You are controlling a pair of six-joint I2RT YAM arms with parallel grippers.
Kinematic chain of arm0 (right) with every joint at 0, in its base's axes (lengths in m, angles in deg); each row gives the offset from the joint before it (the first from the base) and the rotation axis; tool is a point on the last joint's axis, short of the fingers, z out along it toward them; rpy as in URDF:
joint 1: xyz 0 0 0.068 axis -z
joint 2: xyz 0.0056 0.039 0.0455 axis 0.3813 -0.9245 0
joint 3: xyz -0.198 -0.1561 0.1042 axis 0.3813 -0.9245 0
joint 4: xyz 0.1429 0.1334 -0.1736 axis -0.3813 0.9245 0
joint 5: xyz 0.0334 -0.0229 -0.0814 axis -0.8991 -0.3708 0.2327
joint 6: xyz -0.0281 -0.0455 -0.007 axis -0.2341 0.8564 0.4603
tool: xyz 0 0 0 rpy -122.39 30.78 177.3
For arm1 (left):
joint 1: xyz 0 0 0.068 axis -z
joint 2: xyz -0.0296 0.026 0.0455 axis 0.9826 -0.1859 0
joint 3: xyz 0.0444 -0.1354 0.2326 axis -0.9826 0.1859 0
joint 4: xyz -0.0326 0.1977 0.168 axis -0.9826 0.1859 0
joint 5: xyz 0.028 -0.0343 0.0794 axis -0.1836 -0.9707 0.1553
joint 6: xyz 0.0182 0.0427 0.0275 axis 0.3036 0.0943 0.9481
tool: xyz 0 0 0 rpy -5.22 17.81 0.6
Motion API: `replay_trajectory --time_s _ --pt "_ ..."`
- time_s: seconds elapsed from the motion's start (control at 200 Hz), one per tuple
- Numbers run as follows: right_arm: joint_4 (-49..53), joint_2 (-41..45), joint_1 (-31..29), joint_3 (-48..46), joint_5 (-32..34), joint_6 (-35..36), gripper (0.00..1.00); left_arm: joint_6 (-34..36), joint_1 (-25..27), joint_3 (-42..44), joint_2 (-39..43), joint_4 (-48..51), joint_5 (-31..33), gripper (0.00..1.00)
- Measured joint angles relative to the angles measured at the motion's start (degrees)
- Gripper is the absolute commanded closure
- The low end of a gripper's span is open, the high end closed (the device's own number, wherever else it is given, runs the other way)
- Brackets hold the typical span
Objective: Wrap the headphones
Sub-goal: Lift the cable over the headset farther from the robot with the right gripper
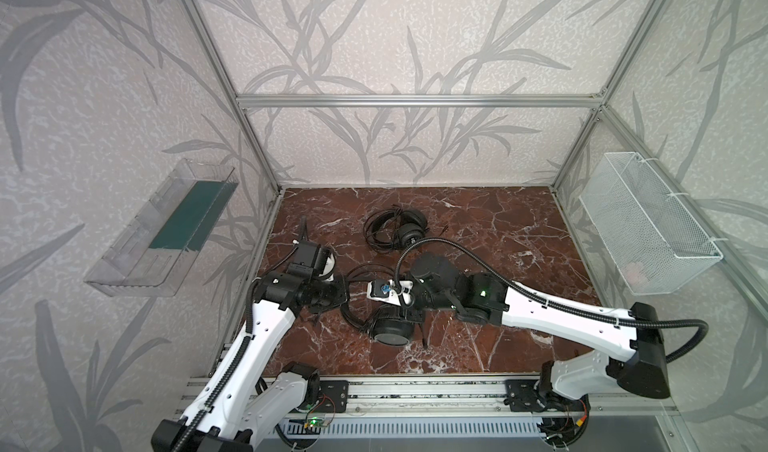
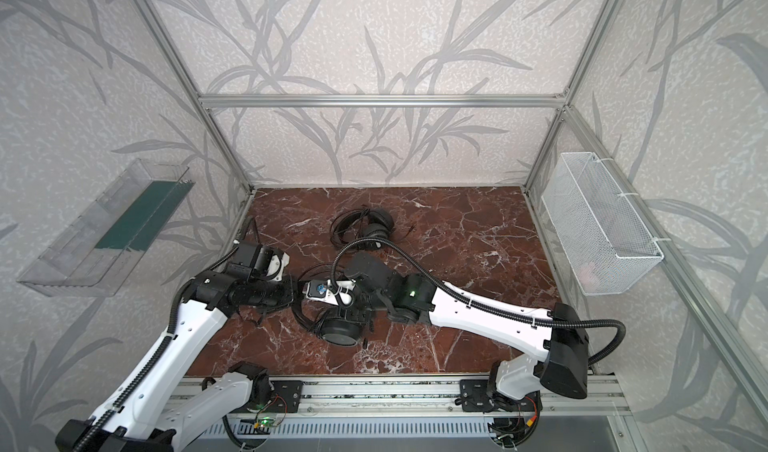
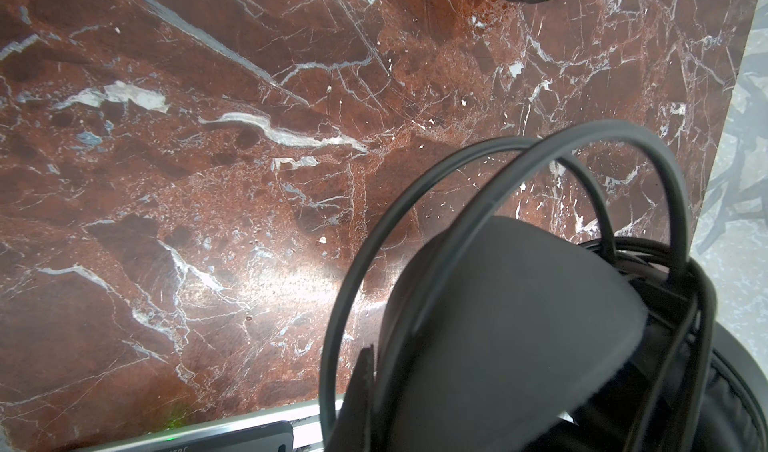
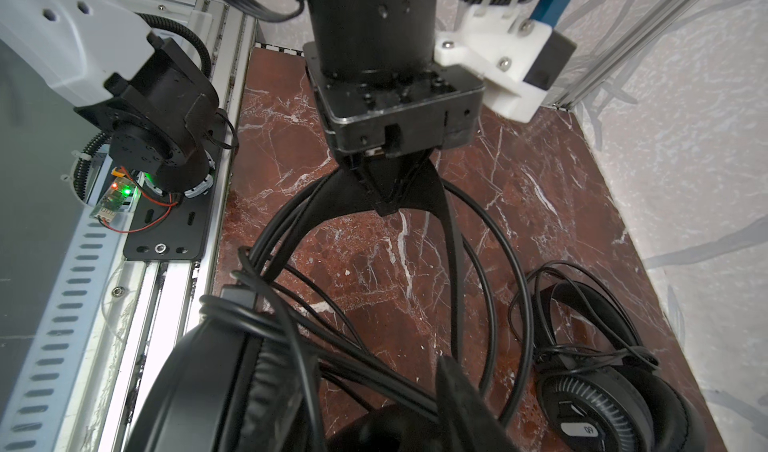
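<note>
Left jaws clamp the headband (image 4: 328, 194) of the headphones (image 4: 199, 387) — right jaws' opening unreadable.

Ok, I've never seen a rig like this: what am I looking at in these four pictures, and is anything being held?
The left arm and right arm are robot arms, each ending in a gripper. Both top views look down on the whole red marble table from one camera head; the other two pictures come from a camera on each wrist. Two black headsets are on the table: the far headphones and the near headphones. The left gripper is shut on the near pair's headband. The right gripper reaches down to the near pair; I cannot tell whether it is open or shut.
</note>
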Motion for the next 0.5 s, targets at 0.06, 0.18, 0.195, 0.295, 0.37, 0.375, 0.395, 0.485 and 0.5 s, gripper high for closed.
replay_trajectory --time_s 0.06,0.18,0.195,0.295,0.37,0.375,0.395,0.485,0.5 --pt "0.48 0.59 0.24 -0.24 0.07 0.2 0.64 0.0 0.0 0.0 0.0 0.02 0.0 1.0" --pt "1.84 0.87 0.57 -0.26 0.24 0.22 0.74 0.02 0.02 0.0 -0.02 0.02 0.0 1.0" --pt "1.95 0.87 0.59 -0.26 0.24 0.26 0.75 0.02 0.04 -0.02 -0.04 0.02 0.0 1.0" --pt "2.58 0.9 0.76 -0.26 0.04 0.26 0.83 0.02 0.04 -0.11 -0.09 0.07 0.0 1.0" --pt "2.69 0.9 0.92 -0.26 -0.09 0.22 0.9 0.09 0.07 -0.33 -0.15 0.04 0.0 1.0" --pt "2.71 0.9 0.94 -0.26 -0.09 0.22 0.91 0.09 0.07 -0.33 -0.15 0.04 0.0 1.0" --pt "2.73 0.9 1.01 -0.26 -0.22 0.31 0.93 0.09 0.07 -0.33 -0.15 0.02 0.0 1.0" --pt "2.8 0.98 1.51 -0.26 -0.68 0.24 0.99 0.09 0.13 -0.33 -0.22 0.02 0.0 1.0" --pt "2.8 0.98 1.62 -0.26 -0.76 0.13 1.0 0.09 0.15 -0.33 -0.22 0.02 0.0 1.0"
